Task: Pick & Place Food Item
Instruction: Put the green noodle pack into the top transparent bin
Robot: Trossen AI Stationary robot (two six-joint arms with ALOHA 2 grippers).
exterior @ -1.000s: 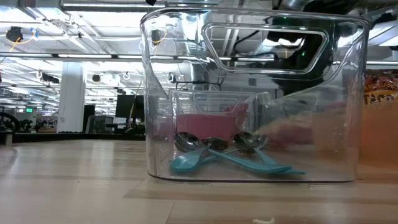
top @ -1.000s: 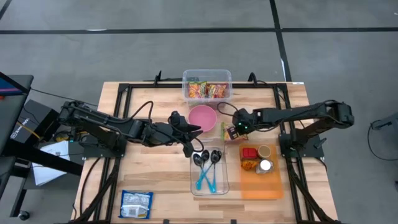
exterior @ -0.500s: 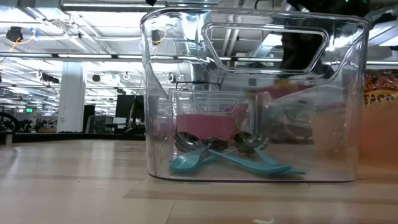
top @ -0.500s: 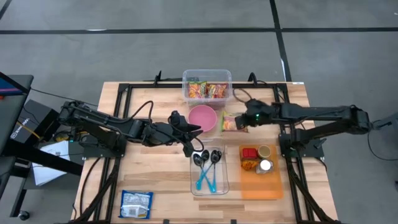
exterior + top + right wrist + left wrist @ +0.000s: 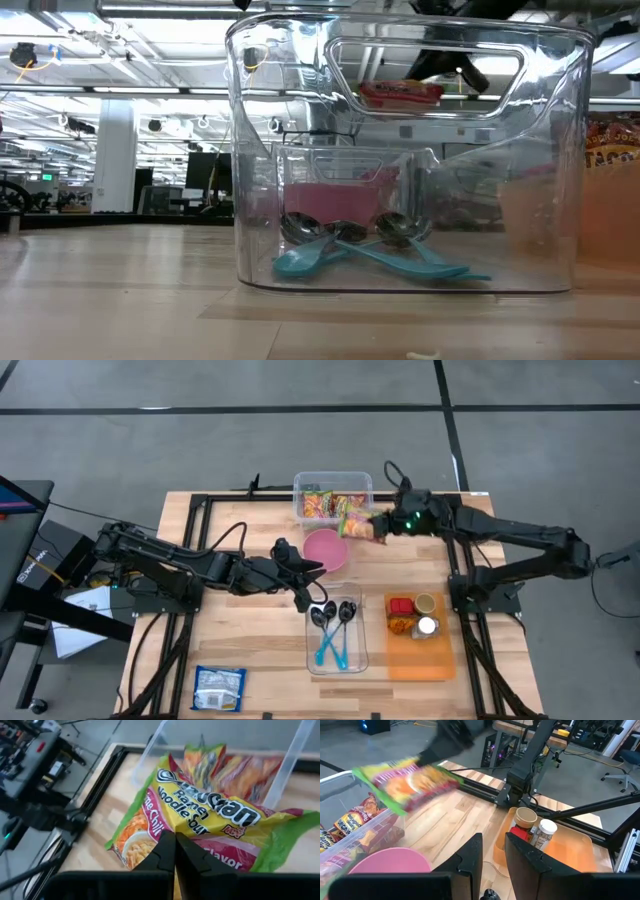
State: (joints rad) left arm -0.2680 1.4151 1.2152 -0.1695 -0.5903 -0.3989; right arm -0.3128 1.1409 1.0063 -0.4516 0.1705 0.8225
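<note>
The right gripper (image 5: 383, 525), fingers clenched on the ramen packet (image 5: 358, 524), has carried it from beside the pink bowl (image 5: 326, 548) to the far snack bin (image 5: 333, 481). Release probably comes next. The left gripper (image 5: 312, 575) waits mid-worktop; its part-open fingers hold nothing.

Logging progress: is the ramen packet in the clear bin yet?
Not yet. The right pincer holds the ramen packet in the air by the bin's edge.

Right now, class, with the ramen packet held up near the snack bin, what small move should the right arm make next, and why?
Probably carry it a little farther over the clear bin. The right gripper, shut on the ramen packet, holds it in the air at the bin's near right corner, beside the pink bowl, so releasing now might miss.
</note>
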